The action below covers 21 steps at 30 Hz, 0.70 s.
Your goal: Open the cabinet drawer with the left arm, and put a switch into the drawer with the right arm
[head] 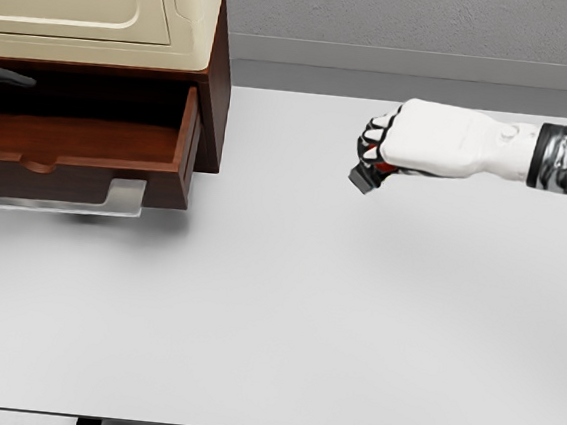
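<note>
The switch [364,177] sat in my right hand [411,139], a small dark block poking out below my curled fingers [376,141], with a flash of red showing against the palm. Those fingers were wrapped tight around it, knuckles bunched, so I judged the grip firm. Hand and switch hung above the white table [303,325], well to the right of the cabinet [210,85] and about level with its drawer [79,148].

The drawer stood pulled out from the cabinet's front, its wooden floor bare and open to the top, its pale handle [114,199] at the lower edge nearest me. So the opening step looked done, and I was in the carrying step, with the switch not yet over the drawer.

Of my left hand I could make out only a thin dark-and-white sliver [0,76] at the cabinet's left, at the picture's edge; I could not tell how its fingers stood.

The next move, as I judged it, called for a sweep leftward toward the cabinet, high enough to clear the drawer's right wall [189,138], then a lowering over the wooden floor before I loosened my grip. The cabinet's cream top [103,4] did not overhang the pulled-out drawer, so I could come in from above.
</note>
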### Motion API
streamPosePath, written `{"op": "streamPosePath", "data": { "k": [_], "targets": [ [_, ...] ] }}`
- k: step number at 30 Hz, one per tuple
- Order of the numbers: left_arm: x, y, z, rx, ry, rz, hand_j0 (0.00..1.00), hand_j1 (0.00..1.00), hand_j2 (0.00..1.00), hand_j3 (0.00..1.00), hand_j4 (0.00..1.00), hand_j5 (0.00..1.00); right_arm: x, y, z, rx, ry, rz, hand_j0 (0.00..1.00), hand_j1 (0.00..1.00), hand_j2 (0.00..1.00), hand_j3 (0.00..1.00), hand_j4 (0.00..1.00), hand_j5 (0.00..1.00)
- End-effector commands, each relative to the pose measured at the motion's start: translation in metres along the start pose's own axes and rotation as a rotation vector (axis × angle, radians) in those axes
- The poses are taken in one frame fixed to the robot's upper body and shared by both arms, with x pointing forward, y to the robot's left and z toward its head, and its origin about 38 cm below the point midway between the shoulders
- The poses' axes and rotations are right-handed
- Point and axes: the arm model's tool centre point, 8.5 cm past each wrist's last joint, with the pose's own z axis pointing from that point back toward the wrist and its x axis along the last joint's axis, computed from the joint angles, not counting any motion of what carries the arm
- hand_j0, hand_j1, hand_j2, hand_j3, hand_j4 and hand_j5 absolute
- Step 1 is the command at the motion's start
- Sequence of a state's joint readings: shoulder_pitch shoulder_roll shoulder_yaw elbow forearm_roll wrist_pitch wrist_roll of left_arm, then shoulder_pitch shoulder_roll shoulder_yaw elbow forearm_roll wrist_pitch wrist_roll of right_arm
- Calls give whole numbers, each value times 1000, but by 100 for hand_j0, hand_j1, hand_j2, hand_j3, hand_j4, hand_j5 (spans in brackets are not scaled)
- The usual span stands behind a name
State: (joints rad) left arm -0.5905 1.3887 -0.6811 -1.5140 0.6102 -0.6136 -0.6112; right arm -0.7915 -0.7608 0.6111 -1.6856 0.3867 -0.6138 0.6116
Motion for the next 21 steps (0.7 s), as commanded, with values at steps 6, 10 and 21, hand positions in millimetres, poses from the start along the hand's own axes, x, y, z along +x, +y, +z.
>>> {"op": "streamPosePath", "data": {
  "k": [6, 10, 21],
  "targets": [
    [0, 1, 0, 6, -2, 6, 100, 100, 100, 100, 100, 100, 9, -20, -33, -74, -66, 3, 31, 31, 31, 31, 31, 31],
    [0, 0, 0, 5, -2, 7, 100, 100, 100, 100, 100, 100, 12, -37, -46, -114, -92, 21, 31, 31, 31, 31, 31, 31],
    [0, 1, 0, 7, -1, 6, 100, 100, 100, 100, 100, 100, 21, -81, -102, -168, -179, 55, 31, 31, 31, 31, 31, 31]
  ]
}}
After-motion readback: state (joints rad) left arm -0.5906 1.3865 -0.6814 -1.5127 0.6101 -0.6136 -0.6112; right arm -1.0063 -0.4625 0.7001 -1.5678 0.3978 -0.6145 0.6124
